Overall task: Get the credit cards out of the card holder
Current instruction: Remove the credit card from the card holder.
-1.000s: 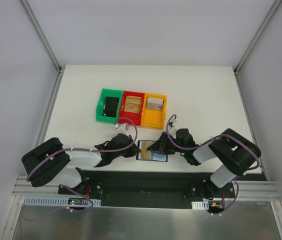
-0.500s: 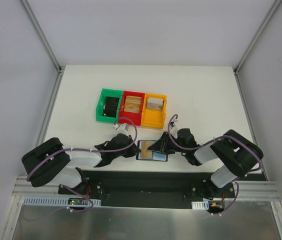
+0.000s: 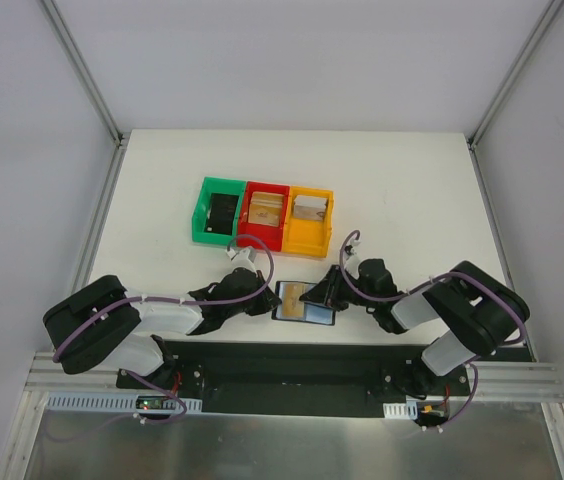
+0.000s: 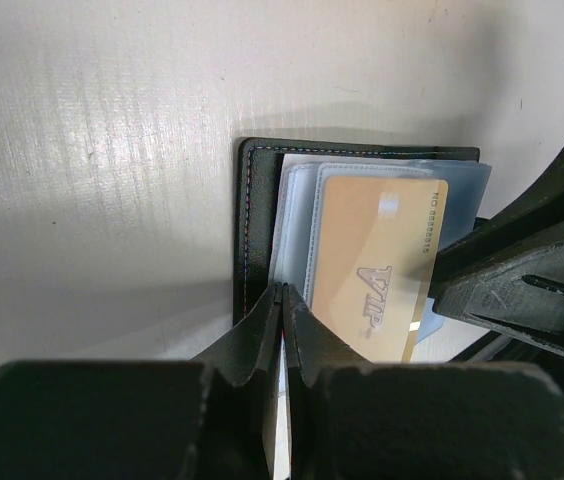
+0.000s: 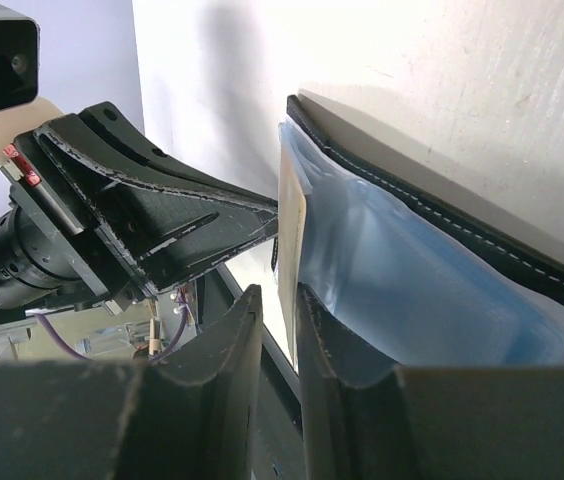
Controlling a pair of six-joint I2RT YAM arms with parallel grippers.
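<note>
Drew the right gripper (image 3: 314,295) and its wrist slightly toward 3 o'clock over the last second, a little at each step. Carried the right arm (image 3: 432,300) the same way, a touch nearer the 3 o'clock edge of the table (image 3: 412,180). Cannot tell from above whether the credit card (image 3: 292,292) slid along the card holder (image 3: 317,316) with it.
</note>
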